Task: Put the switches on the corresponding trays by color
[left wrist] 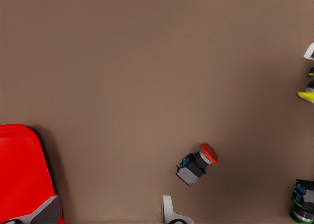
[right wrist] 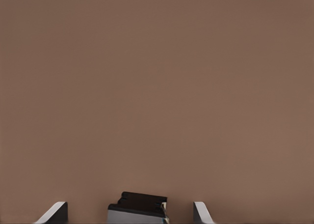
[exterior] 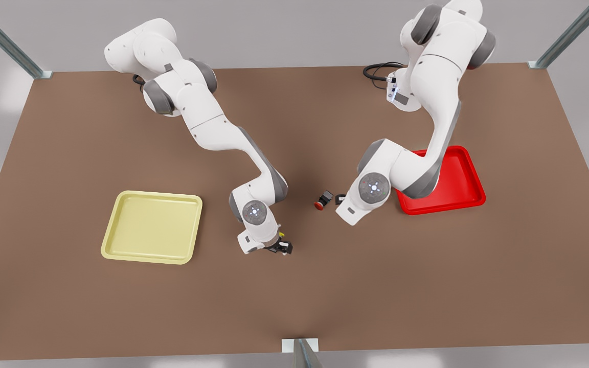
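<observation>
Loosely spread around yellow switch (right wrist: 140, 207): right end effector (exterior: 279, 249), unclamped. Likewise spread, waiting near red switch (left wrist: 196, 164): left end effector (left wrist: 108, 216). Probably light, rigid; best pinched by boxy body.

Brown table (exterior: 294, 306): matte, flat surface spanning the scene, resting inside a pale grey surround.

Metal frame posts: 1 at 11 o'clock (exterior: 3, 41), 1 at 1 o'clock (exterior: 570, 36), 1 at 6 o'clock (exterior: 302, 352), each at the table's edge.

Black cable (exterior: 379, 69): looped on the table at 1 o'clock.

Green-capped switch (left wrist: 304, 202): dark body, lying on the table, partly cut off in the left wrist view.
</observation>
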Available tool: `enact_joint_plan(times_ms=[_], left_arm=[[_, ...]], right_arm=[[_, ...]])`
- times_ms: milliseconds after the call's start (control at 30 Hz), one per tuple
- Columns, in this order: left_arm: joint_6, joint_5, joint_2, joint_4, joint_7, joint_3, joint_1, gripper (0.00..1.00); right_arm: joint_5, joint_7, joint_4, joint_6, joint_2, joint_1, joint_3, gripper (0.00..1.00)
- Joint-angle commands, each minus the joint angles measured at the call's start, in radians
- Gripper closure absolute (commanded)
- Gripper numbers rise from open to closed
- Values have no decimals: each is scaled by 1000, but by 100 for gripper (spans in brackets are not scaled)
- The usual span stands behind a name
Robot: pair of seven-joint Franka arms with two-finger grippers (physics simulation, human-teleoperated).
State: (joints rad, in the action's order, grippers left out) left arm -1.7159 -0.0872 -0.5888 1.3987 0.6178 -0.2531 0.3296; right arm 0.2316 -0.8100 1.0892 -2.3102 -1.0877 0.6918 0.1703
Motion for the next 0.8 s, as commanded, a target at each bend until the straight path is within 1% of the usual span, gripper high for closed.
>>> enact_joint_plan(times_ms=[0, 100, 133, 233, 433, 467, 500, 533, 600, 667, 733, 767], left_arm=[[-2, 1, 0, -1, 11, 0, 6, 0], [-5, 18, -9, -7, 94, 0, 49, 0], [-45, 18, -19, 2, 95, 2, 51, 0], [-91, 11, -68, 2, 92, 2, 52, 0], [-128, 7, -135, 5, 106, 2, 104, 0], [-162, -3, -129, 34, 91, 2, 117, 1], [-218, -9, -108, 98, 50, 0, 118, 1], [-234, -9, -103, 121, -67, -11, 109, 1], [-318, -6, -28, 249, -279, -11, 106, 2], [-327, 6, 30, 298, -585, -11, 85, 2], [-340, 9, 35, 324, -704, -12, 80, 3], [-433, 18, 43, 390, -773, -14, 77, 2]], right_arm=[[0, 0, 0, 2, 0, 0, 0, 36], [0, 0, 0, 3, 2, 0, 0, 44], [0, 0, 0, 3, 2, 0, 0, 48], [-2, 2, 0, 3, 2, 2, 0, 52], [-2, 3, 0, 3, 2, 0, 0, 53], [-2, 3, 0, 5, 2, 0, 0, 53], [-2, 3, 0, 9, 5, 0, -2, 53], [-2, 3, 0, 14, 8, 0, -2, 53], [-8, 3, 0, 21, 23, 0, -2, 53], [-12, 5, 15, 23, 60, -5, -8, 53], [-12, 58, 89, 46, 126, -12, -11, 53], [-12, 90, 129, 48, 155, -17, -11, 53]])
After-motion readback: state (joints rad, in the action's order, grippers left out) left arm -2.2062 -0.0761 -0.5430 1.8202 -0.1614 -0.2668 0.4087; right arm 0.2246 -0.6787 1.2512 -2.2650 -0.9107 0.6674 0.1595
